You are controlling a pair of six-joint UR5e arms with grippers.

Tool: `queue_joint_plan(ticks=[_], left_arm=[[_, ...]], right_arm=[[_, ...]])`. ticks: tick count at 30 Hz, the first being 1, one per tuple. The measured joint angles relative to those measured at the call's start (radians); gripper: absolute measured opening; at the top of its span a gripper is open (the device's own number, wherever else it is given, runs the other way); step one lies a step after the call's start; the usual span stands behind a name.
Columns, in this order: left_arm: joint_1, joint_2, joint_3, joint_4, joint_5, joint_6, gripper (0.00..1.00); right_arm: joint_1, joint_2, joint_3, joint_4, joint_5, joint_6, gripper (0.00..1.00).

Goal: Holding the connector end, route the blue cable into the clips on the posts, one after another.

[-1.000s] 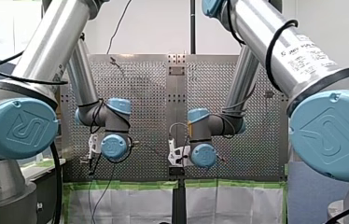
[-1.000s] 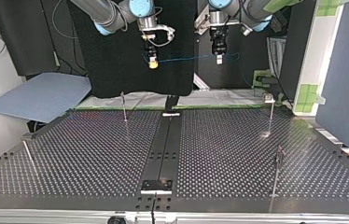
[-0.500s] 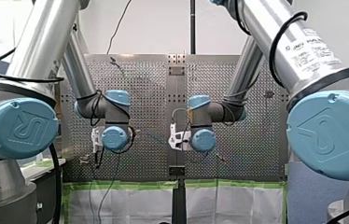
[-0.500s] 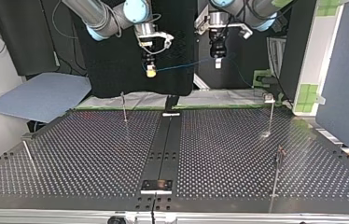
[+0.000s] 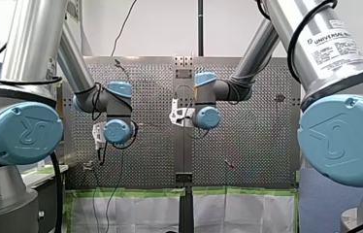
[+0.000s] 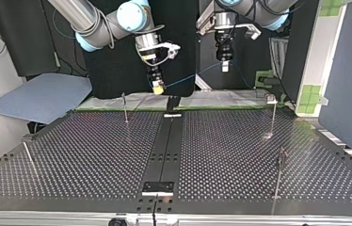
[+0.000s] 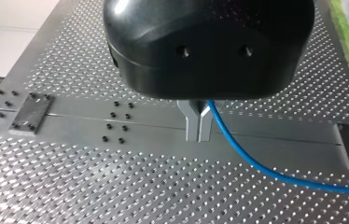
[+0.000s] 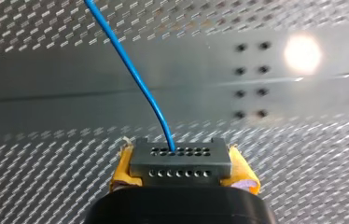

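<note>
Your right gripper's (image 8: 182,169) yellow pads (image 8: 125,169) are clamped on the grey connector (image 8: 180,156), and the blue cable (image 8: 135,77) runs out of it straight ahead of the fingers. Your left gripper's (image 7: 198,136) metal fingers stand together; the cable comes out from beside their base, so it looks pinched there. In the top view, the right gripper (image 6: 157,86) has moved down the frame over the last second and swung toward the frame's centre. The left gripper (image 6: 224,67), upper right of centre, has moved less. The span between them, nearly level a second ago, now slopes up from the connector to the left gripper. The posts on the table (image 6: 94,155) hold no cable yet. The nearest post (image 6: 125,107) stands below and left of the connector. You appear to be carrying the connector end forward over the table, so routing has barely begun; keep the span taut as you move.
</note>
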Motion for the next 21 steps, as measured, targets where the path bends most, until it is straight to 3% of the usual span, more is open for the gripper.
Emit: queue_joint_plan(ticks=[7, 11, 21], left_arm=[[0.048, 0.062, 0.0, -0.056, 0.026, -0.044, 0.02], [0.081, 0.096, 0.01, -0.089, 0.058, -0.051, 0.02], [0.165, 0.181, 0.088, -0.174, 0.142, -0.057, 0.02]], right_arm=[[-0.003, -0.058, -0.058, 0.058, -0.051, 0.003, 0.0], [0.002, -0.089, -0.091, 0.092, -0.068, 0.015, 0.0], [0.01, -0.059, -0.143, 0.12, -0.1, 0.022, 0.0]])
